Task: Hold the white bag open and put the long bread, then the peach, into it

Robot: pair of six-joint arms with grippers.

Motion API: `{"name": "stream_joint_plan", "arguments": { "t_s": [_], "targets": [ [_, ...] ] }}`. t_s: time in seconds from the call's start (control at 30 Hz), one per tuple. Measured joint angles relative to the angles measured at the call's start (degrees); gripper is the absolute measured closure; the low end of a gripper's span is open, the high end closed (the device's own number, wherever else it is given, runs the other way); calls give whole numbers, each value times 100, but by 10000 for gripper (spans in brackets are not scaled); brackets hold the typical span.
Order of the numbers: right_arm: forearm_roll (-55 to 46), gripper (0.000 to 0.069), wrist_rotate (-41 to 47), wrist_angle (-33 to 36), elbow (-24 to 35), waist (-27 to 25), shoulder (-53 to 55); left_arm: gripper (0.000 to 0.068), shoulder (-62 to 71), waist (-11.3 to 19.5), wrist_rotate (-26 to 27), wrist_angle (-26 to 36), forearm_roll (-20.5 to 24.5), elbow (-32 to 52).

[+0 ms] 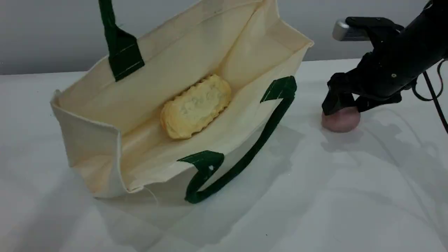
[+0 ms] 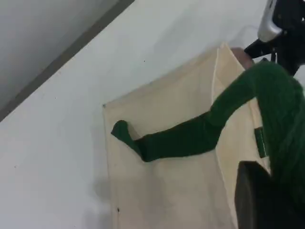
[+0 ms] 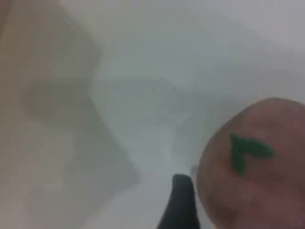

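Peach sits on the table directly under the right claw, at 3 o'clock from the bag and well apart from it. I see the claw's two fingers coming down over the top of the peach, one on its 9 o'clock side, the other on its 3 o'clock side. In the right wrist view the peach fills the 4 o'clock corner, green leaf mark facing the camera. One dark fingertip is just beside it at its 8 o'clock. I can't tell whether the pad touches the skin, since that view is blurred.

Bag stands on the table with its mouth open toward the scene camera. Bread lies inside on the bottom, long axis running 8 to 2 o'clock. Near handle hangs slack down the front wall onto the table. Far handle runs taut toward 12 o'clock and out of the scene view.

Right claw: jaws wide, straddling the peach, which rests on the table.

Left claw: out of the scene view. Its wrist view shows only one dark fingertip at 5 o'clock, with the green far handle rising from the bag's wall up to it. Jaws are closed on that handle, holding the back wall up.
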Motion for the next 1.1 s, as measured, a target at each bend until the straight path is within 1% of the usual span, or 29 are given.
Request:
{"name": "stream_joint_plan", "arguments": {
  "t_s": [0.1, 0.2, 0.33, 0.5, 0.53, 0.57, 0.63, 0.73, 0.87, 0.93, 1.0, 1.1],
  "targets": [
    [-30, 151, 0, -85, -27, 0, 36, 610, 0, 0, 0, 0, 2, 0],
    [-30, 202, 0, -141, -27, 0, 36, 610, 0, 0, 0, 0, 26, 0],
    [-35, 344, 0, -141, -27, 0, 36, 610, 0, 0, 0, 0, 133, 0],
    [-40, 568, 0, -135, -27, 0, 36, 610, 0, 0, 0, 0, 133, 0],
    [-40, 605, 0, -114, -27, 0, 36, 610, 0, 0, 0, 0, 133, 0],
    [-40, 623, 22, -102, -27, 0, 30, 610, 0, 0, 0, 0, 133, 0],
    [-40, 639, 47, -83, -22, 0, 5, 610, 0, 0, 0, 0, 133, 0],
    [-60, 641, 47, -26, -16, 0, -81, 610, 0, 0, 0, 0, 133, 0],
    [-71, 648, 62, 263, -3, 4, -367, 610, 0, 0, 0, 0, 133, 0],
    [-243, 648, 158, 309, -3, -1, -549, 610, 0, 0, 0, 0, 133, 0],
    [-558, 648, 419, 343, -9, -61, -719, 610, 0, 0, 5, 0, 133, 0],
    [-1200, 648, 1061, 518, -9, -231, -955, 610, 0, 0, 5, 0, 133, 0]
  ]
}}
